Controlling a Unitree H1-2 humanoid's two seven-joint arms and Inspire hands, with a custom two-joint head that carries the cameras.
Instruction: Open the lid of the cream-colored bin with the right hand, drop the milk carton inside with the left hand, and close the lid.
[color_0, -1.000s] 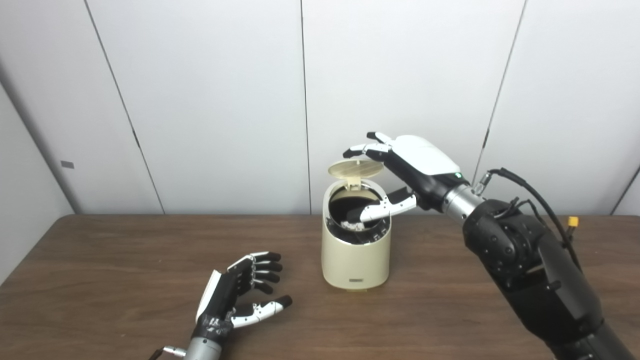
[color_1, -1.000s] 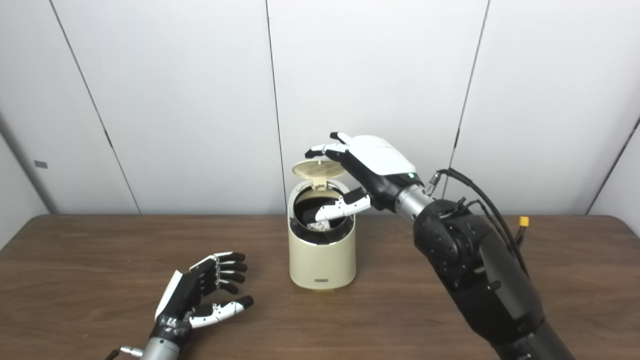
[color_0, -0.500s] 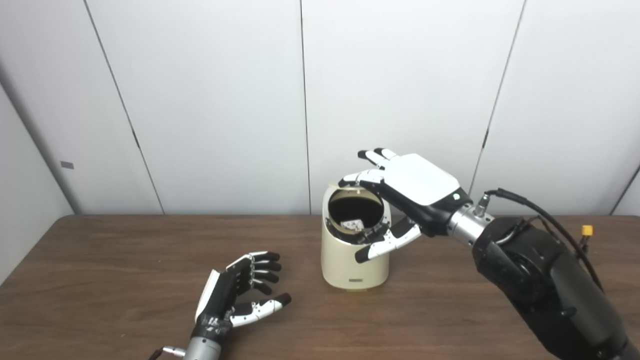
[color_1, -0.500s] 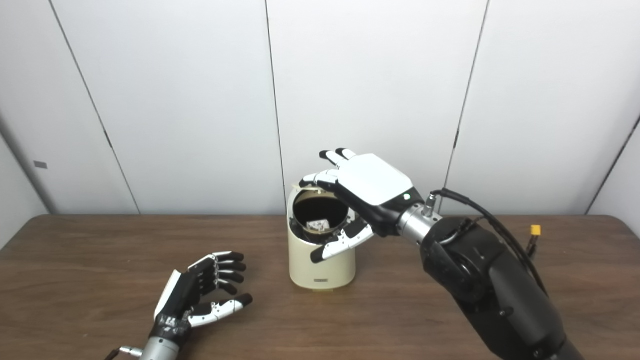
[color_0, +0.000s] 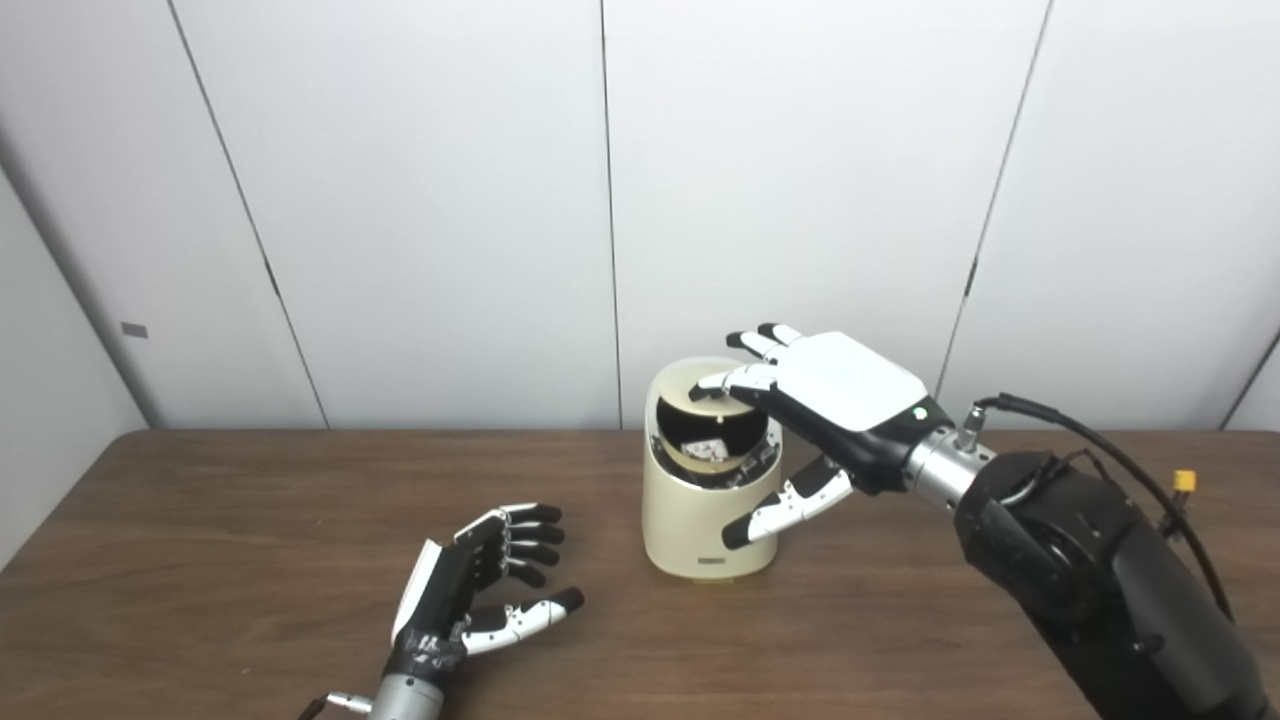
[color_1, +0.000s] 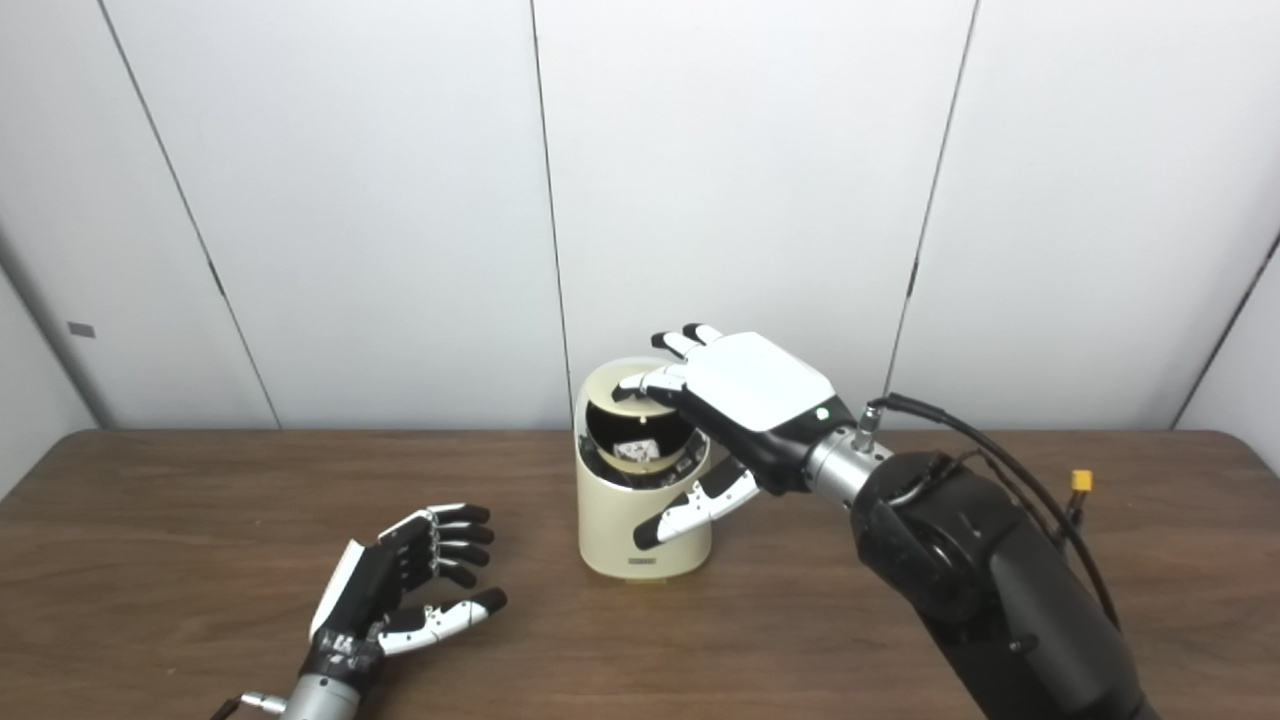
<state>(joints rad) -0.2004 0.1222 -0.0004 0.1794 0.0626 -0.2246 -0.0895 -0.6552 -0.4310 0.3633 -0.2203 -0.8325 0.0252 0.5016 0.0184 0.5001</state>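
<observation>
Left eye view: open right hand (color_0: 835, 400) presses the half-lowered lid (color_0: 705, 397) from above the cream bin (color_0: 708, 520); open left hand (color_0: 470, 590) idles near-left on the desk (color_0: 200, 560).

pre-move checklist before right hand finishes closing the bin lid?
1. Carton inside bin: something white shows in the opening; ok, though identity cannot tell.
2. Right hand fingers on lid: ok.
3. Lid fully shut: not ok, part-way down, opening visible.
4. Left hand clear of bin: ok, open, apart from it, over the table.
5. Bin upright: ok.
6. Right thumb clear of rim: ok, in front of the bin wall.
</observation>
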